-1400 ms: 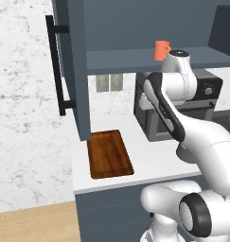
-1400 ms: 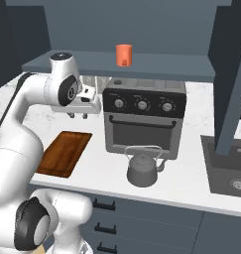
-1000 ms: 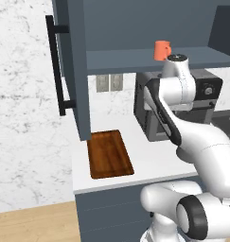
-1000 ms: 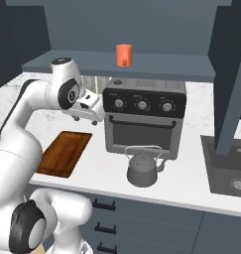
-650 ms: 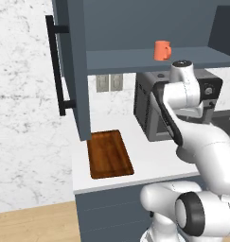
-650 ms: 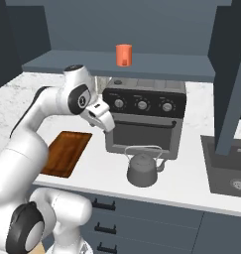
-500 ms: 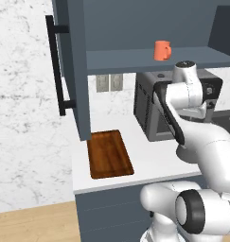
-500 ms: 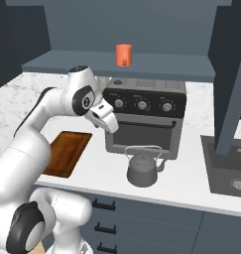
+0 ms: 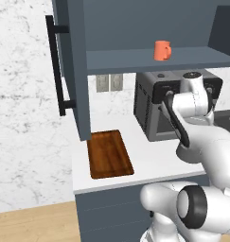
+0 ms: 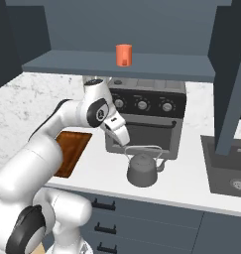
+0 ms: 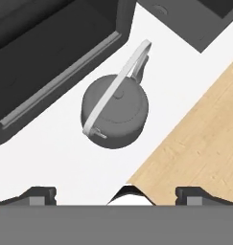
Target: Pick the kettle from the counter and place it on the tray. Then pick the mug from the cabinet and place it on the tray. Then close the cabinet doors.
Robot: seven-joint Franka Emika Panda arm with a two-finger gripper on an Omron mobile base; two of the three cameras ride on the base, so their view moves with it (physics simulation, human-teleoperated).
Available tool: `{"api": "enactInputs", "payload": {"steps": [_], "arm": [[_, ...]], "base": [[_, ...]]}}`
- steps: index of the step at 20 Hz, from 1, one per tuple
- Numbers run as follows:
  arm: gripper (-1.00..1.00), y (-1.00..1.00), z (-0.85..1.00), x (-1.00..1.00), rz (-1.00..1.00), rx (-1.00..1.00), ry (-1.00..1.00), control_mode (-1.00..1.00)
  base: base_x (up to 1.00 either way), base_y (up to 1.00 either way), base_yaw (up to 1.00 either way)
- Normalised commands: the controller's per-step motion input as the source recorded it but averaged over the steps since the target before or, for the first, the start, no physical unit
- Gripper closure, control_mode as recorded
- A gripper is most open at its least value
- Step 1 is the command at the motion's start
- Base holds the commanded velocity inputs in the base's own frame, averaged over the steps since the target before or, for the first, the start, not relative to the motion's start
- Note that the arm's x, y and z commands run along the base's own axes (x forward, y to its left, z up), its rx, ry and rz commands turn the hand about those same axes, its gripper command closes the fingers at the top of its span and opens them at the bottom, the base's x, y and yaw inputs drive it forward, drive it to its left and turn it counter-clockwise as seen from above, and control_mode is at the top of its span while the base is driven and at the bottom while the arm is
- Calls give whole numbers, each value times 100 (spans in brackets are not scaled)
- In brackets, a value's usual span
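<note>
Your gripper [image 11: 115,194] hangs above the kettle [image 11: 115,113] with jaws fully spread, gripping nothing; the tray [image 10: 70,153] lies well beside the kettle.

A kitchen, rendered rather than photographed. Shown by a white counter [image 10: 191,183] over dark slate-blue drawer fronts [image 10: 142,223] with black pulls, and a matching wall cabinet [image 9: 149,28] with its door [image 9: 71,71] swung open on a long black bar handle. Orange mug [image 9: 162,50] on the cabinet shelf. Black toaster oven [image 10: 144,116] with round knobs against the wall, grey kettle [image 10: 142,168] just in front of it. Wooden tray [image 9: 108,153] on the counter. Sink [image 10: 231,173] set into the counter at the right. Marbled white wall [image 9: 22,118], two outlets [image 9: 109,82], pale wood floor [image 9: 36,227].
</note>
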Motion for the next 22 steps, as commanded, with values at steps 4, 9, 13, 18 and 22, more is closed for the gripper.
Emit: {"api": "enactInputs", "payload": {"steps": [4, 9, 13, 18, 22], "arm": [[-100, -46, -21, 0, -6, 0, 0, -100], [-100, -31, -24, 5, -4, 0, 0, -100], [-100, -1, -14, 18, 0, 1, 0, -100], [-100, 0, -1, 15, 0, 4, 0, -100], [-100, 0, -7, 15, 0, 3, 0, -100]], "base": [[0, 0, 0], [0, 0, 0], [0, 0, 0], [0, 0, 0], [0, 0, 0]]}}
